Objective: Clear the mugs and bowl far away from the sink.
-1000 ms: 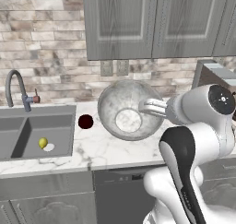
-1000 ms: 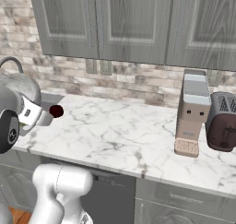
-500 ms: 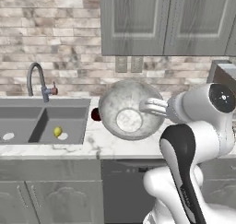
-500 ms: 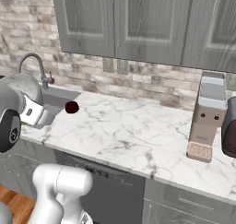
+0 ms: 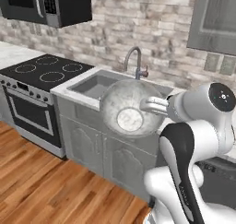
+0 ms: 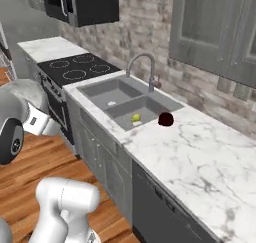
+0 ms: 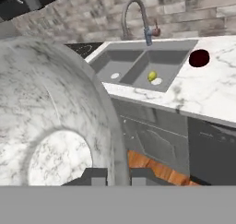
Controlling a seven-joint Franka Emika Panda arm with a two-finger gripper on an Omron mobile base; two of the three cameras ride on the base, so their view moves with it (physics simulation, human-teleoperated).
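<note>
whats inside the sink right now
In the sink, the basin nearer the dark mug holds a small yellow-green object and a white one beside it; the other basin shows a small white piece. In the left base view the held bowl covers the basins.

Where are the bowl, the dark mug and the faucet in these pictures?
bowl point(image 5: 130, 109), left base view, on its mottled inner wall.
dark mug point(image 6: 165, 119), right base view, on its dark body.
faucet point(image 6: 140, 64), right base view, on its curved neck.
</note>
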